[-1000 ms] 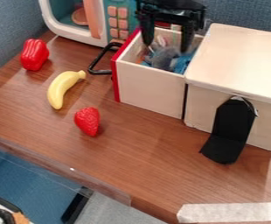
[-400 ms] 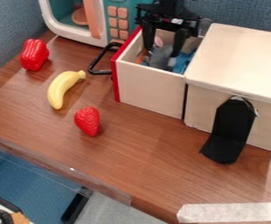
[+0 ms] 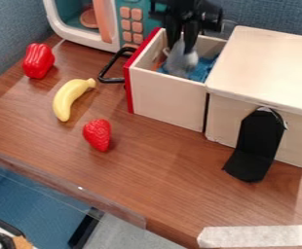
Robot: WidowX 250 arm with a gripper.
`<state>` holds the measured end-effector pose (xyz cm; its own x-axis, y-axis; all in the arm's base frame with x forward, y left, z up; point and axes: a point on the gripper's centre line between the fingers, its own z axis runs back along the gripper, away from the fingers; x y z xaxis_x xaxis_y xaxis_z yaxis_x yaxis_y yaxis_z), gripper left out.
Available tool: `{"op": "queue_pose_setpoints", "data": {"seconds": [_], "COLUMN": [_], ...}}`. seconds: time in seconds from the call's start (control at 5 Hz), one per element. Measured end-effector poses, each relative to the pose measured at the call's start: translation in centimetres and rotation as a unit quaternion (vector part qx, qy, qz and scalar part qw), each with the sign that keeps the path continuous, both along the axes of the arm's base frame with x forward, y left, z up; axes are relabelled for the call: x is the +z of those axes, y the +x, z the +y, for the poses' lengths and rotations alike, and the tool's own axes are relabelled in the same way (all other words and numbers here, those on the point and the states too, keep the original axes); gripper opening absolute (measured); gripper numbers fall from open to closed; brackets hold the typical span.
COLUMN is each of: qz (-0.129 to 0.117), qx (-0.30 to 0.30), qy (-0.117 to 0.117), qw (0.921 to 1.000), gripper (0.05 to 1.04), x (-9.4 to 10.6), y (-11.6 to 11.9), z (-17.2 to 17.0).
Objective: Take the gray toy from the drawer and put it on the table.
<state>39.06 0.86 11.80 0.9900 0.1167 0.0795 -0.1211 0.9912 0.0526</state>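
At the top, over one open drawer, one black tool, narrow, with two fingers pinched on one gray toy. Toy low in the drawer, between its walls, upright. Beside the toy, some blue stuff. On the drawer's red front, one black handle. Right of the drawer, one pale box, with one black stand against its near side. On the surface, three loose foods: one red pepper, one banana and one strawberry, all apart. Behind the foods, one toy microwave.
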Motion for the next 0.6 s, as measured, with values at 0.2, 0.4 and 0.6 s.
{"op": "queue_pose_setpoints", "data": {"seconds": [0.2,0.4,0.6], "qz": [-0.007,-0.036,-0.024], "qx": [-0.007,-0.023,-0.047], "qy": [-0.022,-0.033,-0.037], "qw": [0.9997,0.9985,0.9979], "gripper": [0.106,0.087,0.086], "x": [1.7,5.3,6.7], "y": [-0.5,-2.6,-7.0], "z": [-0.7,-1.1,-1.6]}}
